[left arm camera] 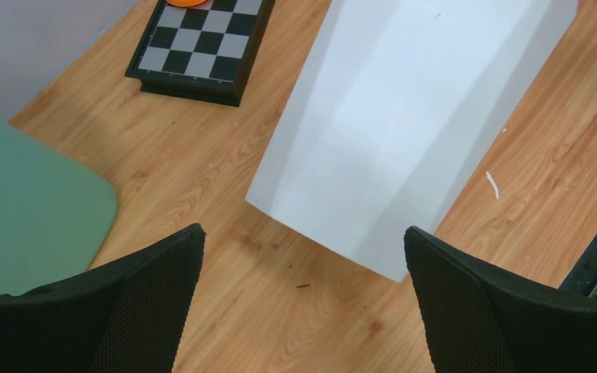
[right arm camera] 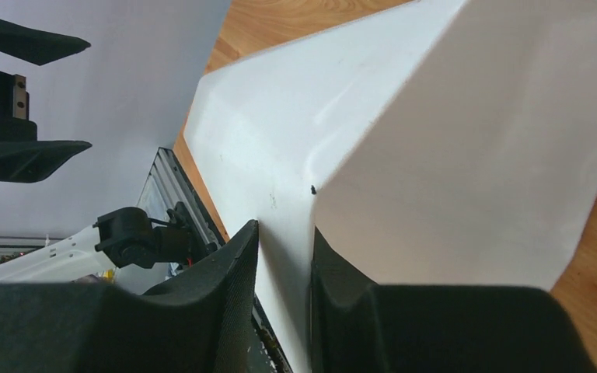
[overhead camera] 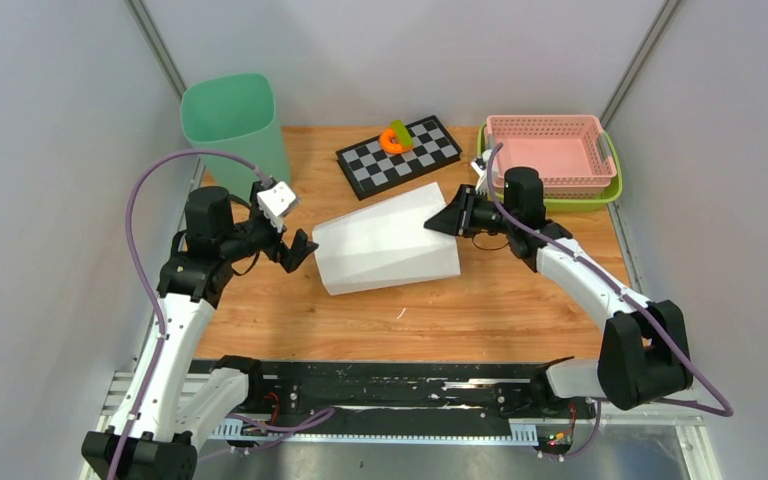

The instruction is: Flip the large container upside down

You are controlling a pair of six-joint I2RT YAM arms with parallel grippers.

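Observation:
The large container (overhead camera: 385, 245) is a white faceted bin lying on its side in the middle of the wooden table, its open end toward the right. My right gripper (overhead camera: 442, 222) is at that open end. In the right wrist view its jaws straddle the container (right arm camera: 451, 140) wall, one finger outside and one inside. The right gripper (right arm camera: 285, 225) is a little open, with a gap beside the outer finger. My left gripper (overhead camera: 305, 250) hovers wide open just off the closed left end. In the left wrist view, the container (left arm camera: 404, 116) lies ahead of the left gripper (left arm camera: 303, 230), untouched.
A green bin (overhead camera: 230, 120) stands upright at the back left, close to my left arm. A checkerboard (overhead camera: 400, 155) with an orange piece (overhead camera: 393, 140) lies behind the container. A pink basket (overhead camera: 548, 150) sits at the back right. A black rail (overhead camera: 380, 385) runs along the near edge.

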